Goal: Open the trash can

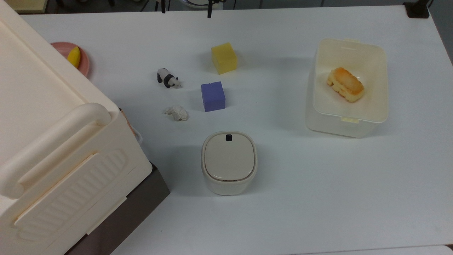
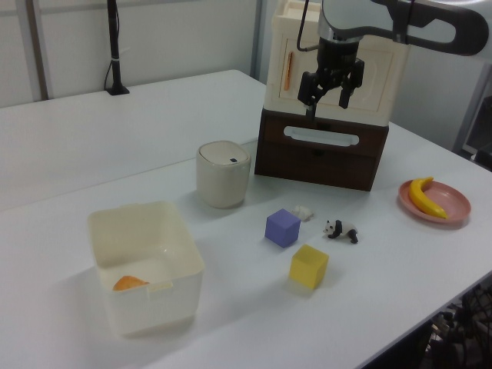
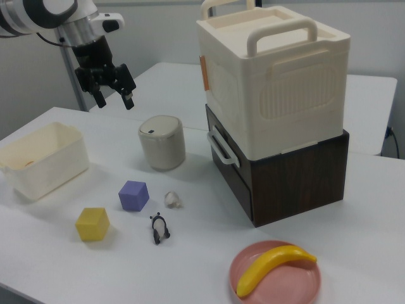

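The white table (image 1: 318, 198) is seen under everything. In the top view, a very big cream box with a thick handle (image 1: 53, 141) is found at nine o'clock, stacked on a dark brown drawer box (image 3: 285, 180). A lidless cream tub (image 1: 348, 88) is placed at about two o'clock, and a piece of bread (image 1: 345, 84) is held inside it. The trash can (image 1: 229, 163) is set near the middle, a little toward six o'clock, with its beige lid (image 1: 229, 157) shut flat and its small black button (image 1: 228, 137) at the lid's twelve o'clock edge. A pink plate (image 1: 83, 62) with a banana (image 1: 74, 56) is seen at ten o'clock. A yellow block (image 1: 223, 58) and a purple block (image 1: 212, 96) are lined up toward twelve o'clock from the can. A toy panda (image 1: 168, 78) and a crumpled paper ball (image 1: 177, 113) are found at eleven o'clock of it. In the right view, the gripper (image 3: 112, 96) is held high in the air, and its two fingers are spread apart with nothing between them.
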